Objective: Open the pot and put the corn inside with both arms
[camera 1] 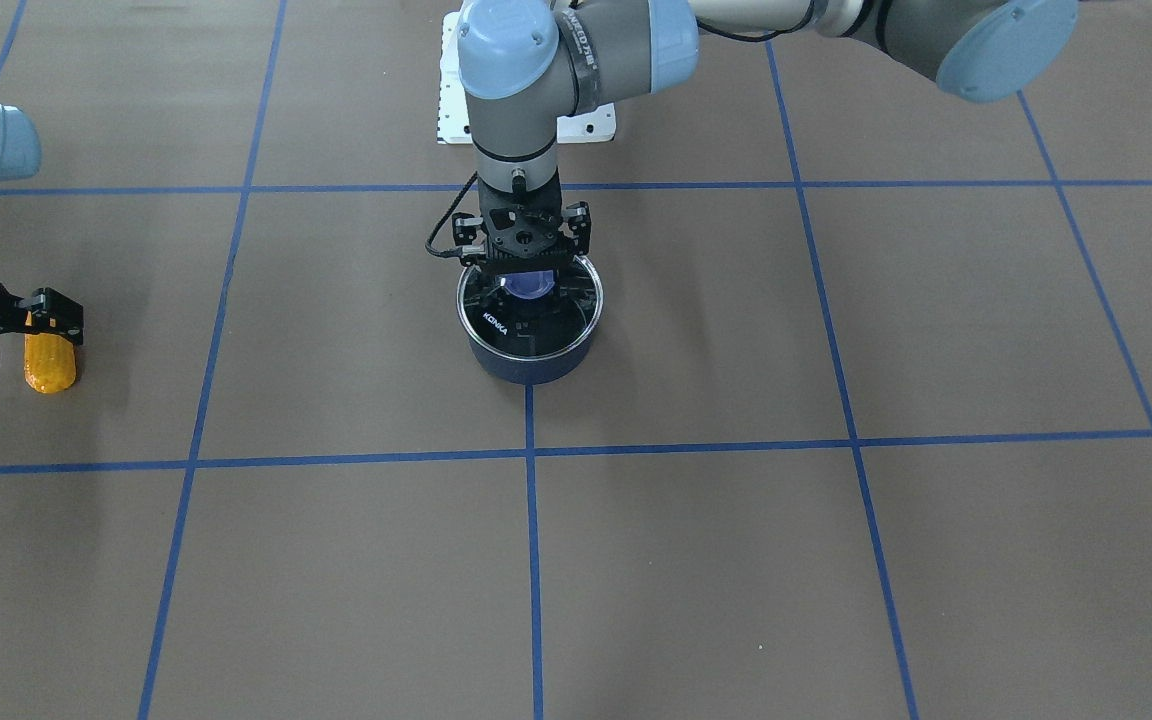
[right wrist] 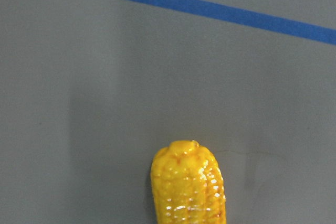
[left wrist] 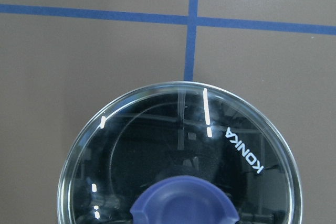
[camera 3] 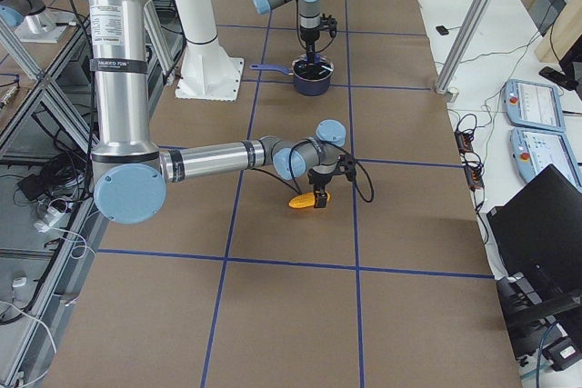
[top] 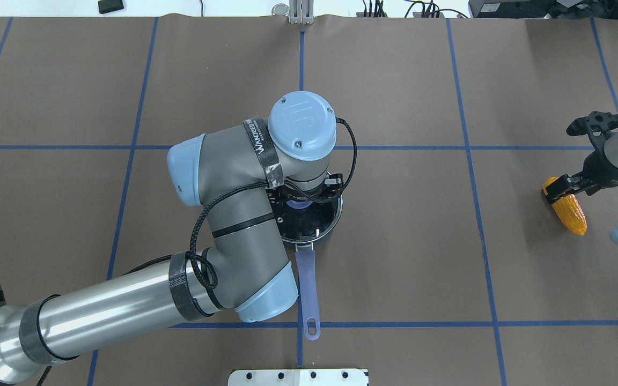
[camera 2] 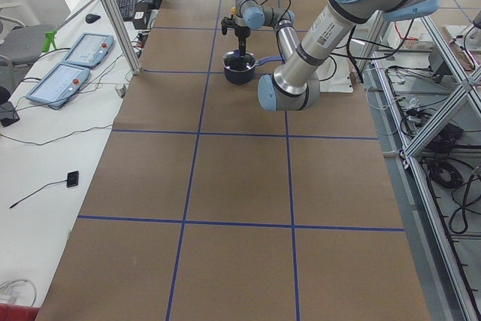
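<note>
Nearest you, the corn lies at the robot's right end of the table, the right gripper astride one end; you cannot tell its grip. Farther, mid-table, the pot wears its lid; the left gripper straddles the knob, pinch likewise unclear

The scene is lit evenly and brightly from above, and the brown worktop is rendered without hotspots. A soft, faint shadow is cast from the corn toward 3 o'clock in the front-facing view. Sharp white glare streaks are seen on the glass lid near 12 o'clock. Specular highlights are shown on the kernels. The right wrist view is slightly soft.
</note>
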